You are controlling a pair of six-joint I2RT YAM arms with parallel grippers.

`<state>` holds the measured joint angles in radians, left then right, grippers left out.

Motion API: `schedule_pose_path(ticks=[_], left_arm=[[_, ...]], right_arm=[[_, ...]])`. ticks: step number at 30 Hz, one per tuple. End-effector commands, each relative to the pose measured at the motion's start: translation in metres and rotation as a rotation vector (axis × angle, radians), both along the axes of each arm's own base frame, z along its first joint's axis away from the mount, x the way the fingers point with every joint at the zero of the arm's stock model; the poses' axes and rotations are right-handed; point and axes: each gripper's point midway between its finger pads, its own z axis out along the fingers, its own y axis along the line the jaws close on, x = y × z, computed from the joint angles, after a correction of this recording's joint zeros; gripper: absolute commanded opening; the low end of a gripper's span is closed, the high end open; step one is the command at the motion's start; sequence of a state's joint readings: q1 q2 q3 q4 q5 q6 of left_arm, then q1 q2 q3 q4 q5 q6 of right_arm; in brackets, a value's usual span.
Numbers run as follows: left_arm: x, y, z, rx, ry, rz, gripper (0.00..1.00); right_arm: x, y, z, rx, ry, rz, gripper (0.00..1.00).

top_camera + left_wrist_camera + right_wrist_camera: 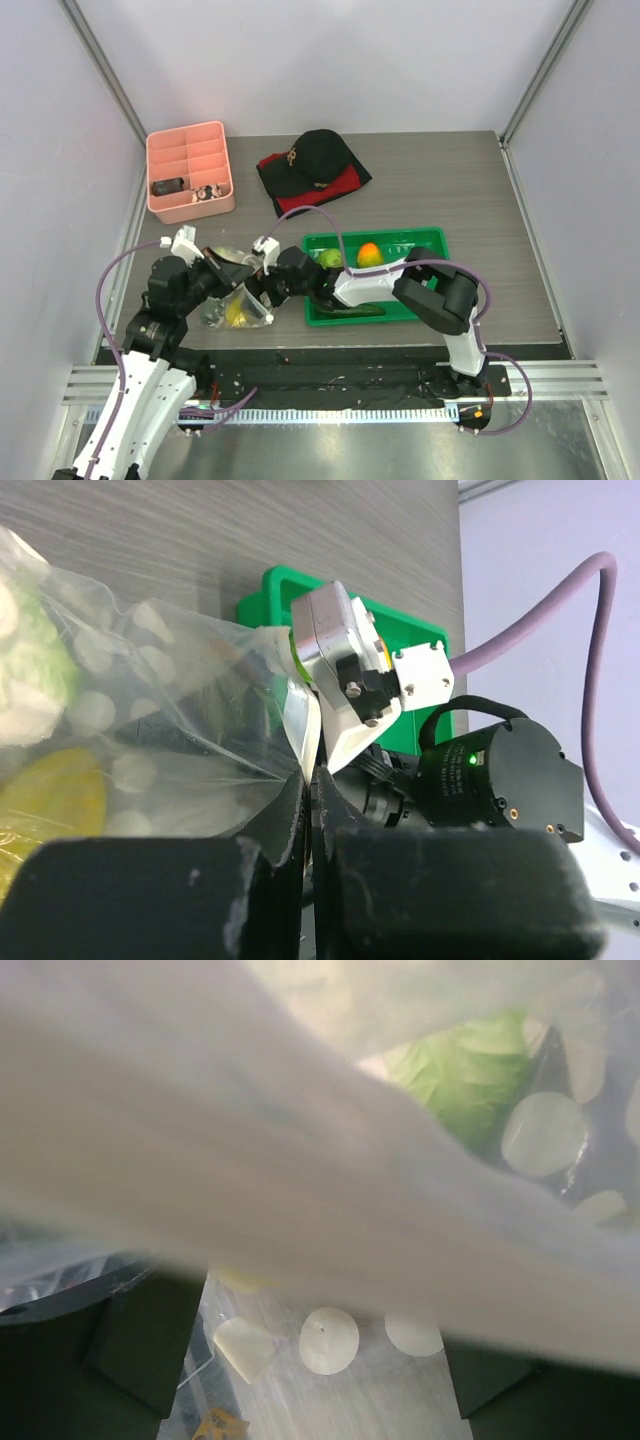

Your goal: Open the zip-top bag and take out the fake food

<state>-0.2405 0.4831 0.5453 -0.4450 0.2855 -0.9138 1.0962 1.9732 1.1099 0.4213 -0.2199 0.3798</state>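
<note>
Because the zip-top bag [238,308] is thin, crinkly film, it is probably going to handle as something light, floppy and slippery, collapsing wherever it is not being held. The stiffer strip along its mouth looks like the best place to take hold, one lip per side. The bag is lying on the table [430,180] just left of the green tray [375,236], between the two arms. The fake food [50,800] inside it (a green cabbage-like piece, something yellow, pale discs) is showing through the plastic and looks light and hard, so it is likely to roll once freed. An orange piece [369,253] is sitting in the tray.

The left arm is folding in high from the left, its left end effector [308,790] pressed together and pinching a pleat of the bag's edge. The right arm is stretching leftward across the tray, wrist turned toward the bag. The right end effector [315,1360] is standing spread wide with film draping between and over its fingers [140,1345]; it is not visibly clamping anything.
</note>
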Motion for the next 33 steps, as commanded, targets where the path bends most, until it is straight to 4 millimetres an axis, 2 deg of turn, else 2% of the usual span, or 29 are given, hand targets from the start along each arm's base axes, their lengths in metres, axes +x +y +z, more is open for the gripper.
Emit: schedule_pose_path(ticks=[1, 4, 5, 7, 12, 14, 15, 16, 17, 19, 20, 21, 22, 23, 24, 26, 27, 29, 30, 31, 33], left_arm=[[0.002, -0.008, 0.01, -0.049, -0.047, -0.031, 0.0], [-0.001, -0.006, 0.001, -0.045, -0.034, -0.018, 0.0], [-0.001, -0.005, -0.002, -0.044, -0.031, -0.011, 0.0], [-0.004, -0.005, -0.008, -0.045, -0.02, -0.011, 0.0], [-0.008, -0.003, -0.013, -0.046, -0.011, -0.01, 0.0], [-0.01, -0.003, -0.01, -0.045, -0.015, -0.009, 0.0], [-0.011, -0.002, -0.009, -0.043, -0.017, -0.008, 0.0], [-0.011, -0.002, -0.009, -0.04, -0.021, -0.007, 0.0], [-0.011, -0.001, -0.009, -0.038, -0.02, -0.004, 0.0], [-0.011, -0.001, -0.012, -0.037, -0.009, -0.005, 0.0], [-0.011, -0.002, -0.011, -0.037, -0.011, -0.01, 0.0], [-0.011, -0.002, -0.012, -0.036, -0.01, -0.01, 0.0], [-0.011, -0.002, -0.012, -0.036, -0.01, -0.01, 0.0], [-0.011, -0.002, -0.012, -0.035, -0.012, -0.009, 0.0], [-0.011, -0.002, -0.011, -0.035, -0.015, -0.009, 0.0], [-0.011, -0.002, -0.009, -0.034, -0.02, -0.01, 0.0], [-0.011, -0.001, -0.008, -0.03, -0.024, -0.011, 0.0], [-0.011, 0.0, -0.009, -0.021, -0.02, -0.007, 0.0], [-0.011, 0.001, -0.008, -0.017, -0.025, -0.006, 0.0], [-0.011, 0.003, -0.009, -0.005, -0.022, 0.005, 0.0], [-0.01, 0.006, -0.008, 0.005, -0.028, 0.017, 0.0]], right_arm=[[0.003, 0.012, -0.001, 0.069, -0.03, -0.038, 0.98], [0.003, 0.018, -0.008, 0.088, -0.027, -0.082, 1.0], [0.005, 0.021, -0.003, 0.116, -0.041, -0.099, 1.0], [0.007, 0.022, -0.012, 0.113, -0.034, -0.133, 1.0], [0.004, 0.038, 0.005, 0.247, -0.07, -0.095, 1.0], [0.0, 0.041, 0.006, 0.262, -0.12, -0.053, 1.0], [0.0, 0.042, 0.002, 0.248, -0.125, -0.053, 1.0], [0.005, 0.048, 0.006, 0.248, -0.132, -0.059, 0.98], [0.004, 0.049, -0.01, 0.2, -0.111, -0.054, 0.9], [0.004, 0.052, -0.012, 0.197, -0.096, -0.055, 0.84], [0.002, 0.053, -0.008, 0.22, -0.091, -0.055, 0.76], [0.002, 0.052, -0.006, 0.231, -0.08, -0.064, 0.73], [0.003, 0.048, -0.009, 0.228, -0.074, -0.082, 0.65], [0.003, 0.047, -0.008, 0.229, -0.077, -0.088, 0.61], [0.004, 0.043, -0.003, 0.231, -0.081, -0.098, 0.59], [0.01, 0.037, 0.002, 0.231, -0.089, -0.137, 0.48], [0.01, 0.032, 0.012, 0.242, -0.094, -0.143, 0.45], [0.011, 0.025, 0.019, 0.245, -0.098, -0.159, 0.33], [0.01, 0.019, 0.016, 0.23, -0.097, -0.162, 0.28], [0.01, 0.017, 0.026, 0.239, -0.106, -0.164, 0.19], [0.011, 0.003, 0.019, 0.2, -0.106, -0.201, 0.1]])
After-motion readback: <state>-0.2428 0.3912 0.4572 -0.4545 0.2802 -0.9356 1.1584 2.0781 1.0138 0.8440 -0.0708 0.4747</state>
